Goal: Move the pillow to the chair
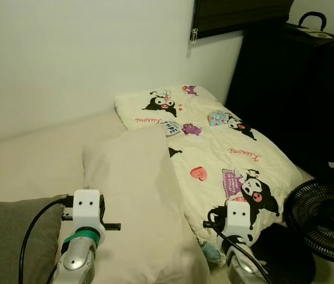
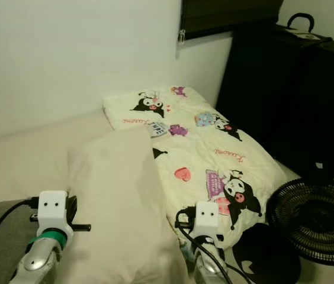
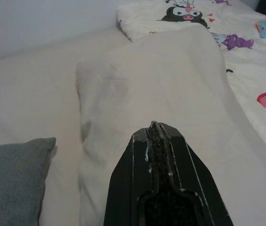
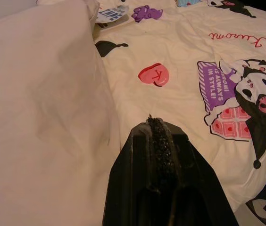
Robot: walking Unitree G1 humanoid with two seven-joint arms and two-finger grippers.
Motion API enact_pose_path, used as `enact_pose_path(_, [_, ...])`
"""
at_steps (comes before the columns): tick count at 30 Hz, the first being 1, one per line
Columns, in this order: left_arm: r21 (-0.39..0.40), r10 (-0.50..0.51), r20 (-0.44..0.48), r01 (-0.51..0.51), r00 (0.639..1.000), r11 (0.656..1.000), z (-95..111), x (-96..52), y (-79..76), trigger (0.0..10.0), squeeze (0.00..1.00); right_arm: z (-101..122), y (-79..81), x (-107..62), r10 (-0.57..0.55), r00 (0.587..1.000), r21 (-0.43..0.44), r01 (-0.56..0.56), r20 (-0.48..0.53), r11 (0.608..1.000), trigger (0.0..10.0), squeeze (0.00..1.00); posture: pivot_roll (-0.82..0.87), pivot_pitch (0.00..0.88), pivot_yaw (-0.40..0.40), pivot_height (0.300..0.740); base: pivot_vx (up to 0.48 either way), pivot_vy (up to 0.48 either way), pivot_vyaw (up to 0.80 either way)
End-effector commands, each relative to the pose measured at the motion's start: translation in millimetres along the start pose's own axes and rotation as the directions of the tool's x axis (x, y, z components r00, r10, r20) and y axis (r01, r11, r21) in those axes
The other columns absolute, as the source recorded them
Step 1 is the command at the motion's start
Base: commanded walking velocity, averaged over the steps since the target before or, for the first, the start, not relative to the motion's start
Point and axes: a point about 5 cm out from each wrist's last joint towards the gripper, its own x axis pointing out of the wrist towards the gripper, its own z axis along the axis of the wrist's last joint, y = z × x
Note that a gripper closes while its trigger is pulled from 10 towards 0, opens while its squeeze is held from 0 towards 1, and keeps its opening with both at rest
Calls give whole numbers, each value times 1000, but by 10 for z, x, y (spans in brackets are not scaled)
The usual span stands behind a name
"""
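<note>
A long cream pillow [image 1: 137,195] lies on the bed, running from the front edge toward the wall. My left gripper [image 3: 154,127] is shut with nothing in it, and its tips point along the pillow's [image 3: 161,80] top from the near end. My right gripper [image 4: 155,121] is also shut with nothing held. It sits over the cartoon-print quilt [image 4: 194,61], just right of the pillow's [image 4: 38,94] edge. Both white wrist blocks, left [image 1: 87,208] and right [image 1: 238,219], show low in the head views, one on each side of the pillow.
A grey cushion [image 1: 13,234] lies at the front left of the bed. The cartoon quilt [image 1: 232,148] covers the bed's right part. A black floor fan [image 1: 327,219] stands low on the right, with dark furniture [image 1: 297,89] behind it. A white wall [image 1: 84,53] backs the bed.
</note>
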Motion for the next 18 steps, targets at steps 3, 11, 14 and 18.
enact_pose_path(3, [9,5,-9,-5,1000,1000,-30,-30,6,10000,0,-49,2,-18,2,1000,3,-2,-23,1000,10000,0,28,36,63,740,0,0,0])
enact_pose_path(11, [10,-6,-10,6,1000,1000,-23,-23,-32,10000,0,-39,-27,-19,-5,1000,4,5,-21,1000,10000,0,25,35,68,740,-184,0,0])
enact_pose_path(14, [10,-9,-9,10,1000,1000,-17,-18,-37,10000,0,-36,-34,-18,-8,1000,4,8,-20,1000,10000,0,24,34,70,740,-299,0,0])
enact_pose_path(18, [11,-11,-8,11,1000,1000,-12,-17,-34,10000,0,-37,-30,-18,-8,1000,4,8,-20,1000,10000,0,25,34,70,740,-299,0,0])
